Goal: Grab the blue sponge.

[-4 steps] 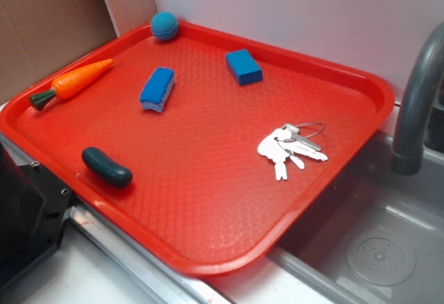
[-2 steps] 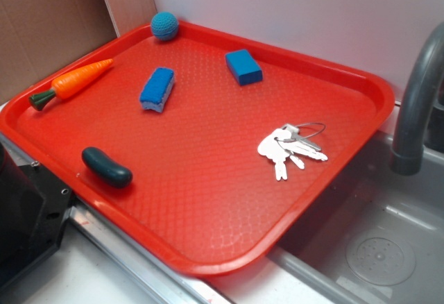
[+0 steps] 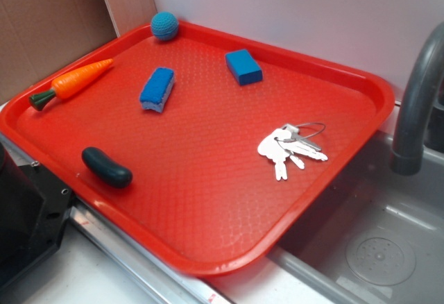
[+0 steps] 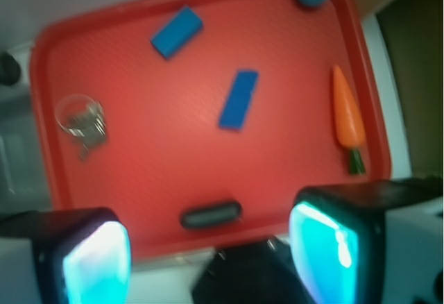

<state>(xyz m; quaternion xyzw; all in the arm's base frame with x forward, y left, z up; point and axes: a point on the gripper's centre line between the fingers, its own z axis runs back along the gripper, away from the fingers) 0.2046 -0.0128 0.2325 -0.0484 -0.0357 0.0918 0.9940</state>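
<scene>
Landmark = red tray (image 3: 208,200), raised rim all round, sitting on a counter w/ a sink (image 3: 374,248) off its right edge. Everything below placed rel. to the tray, exterior view, left to right.

Far left, just inside the left rim: carrot (image 3: 73,82), orange w/ green stem end pointing at the near-left corner. Near-left, close to the front rim: dark green oblong thing (image 3: 106,166), prob. a pickle toy, hard to tell. Back-left corner, touching or almost touching the rim: teal knitted ball (image 3: 164,25). Blue sponge (image 3: 157,89) lies left of centre toward the back, flat, blue top up, pale layer showing along its near end; apart from all other items, bare tray on every side of it. Blue block (image 3: 243,66) sits right of the sponge, nearer the back rim, clear gap betw. them. Right side, near the right rim: bunch of keys (image 3: 290,146) on a ring. Whole centre and near-right of the tray is open floor.

Grey faucet (image 3: 416,103) rises just past the right rim, top cut off by the frame edge. Cardboard (image 3: 48,26) stands behind the left rim.

Wrist view is blurred; tray rim cut at top. Gripper (image 4: 208,259) hangs over the tray's front rim, above the dark oblong thing, well apart from the sponge (image 4: 238,100). Claw wide: two fingers (image 4: 94,259) far apart, nothing betw. them. In the exterior view only a dark bit of the robot shows at bottom left; claw itself not visible there.
</scene>
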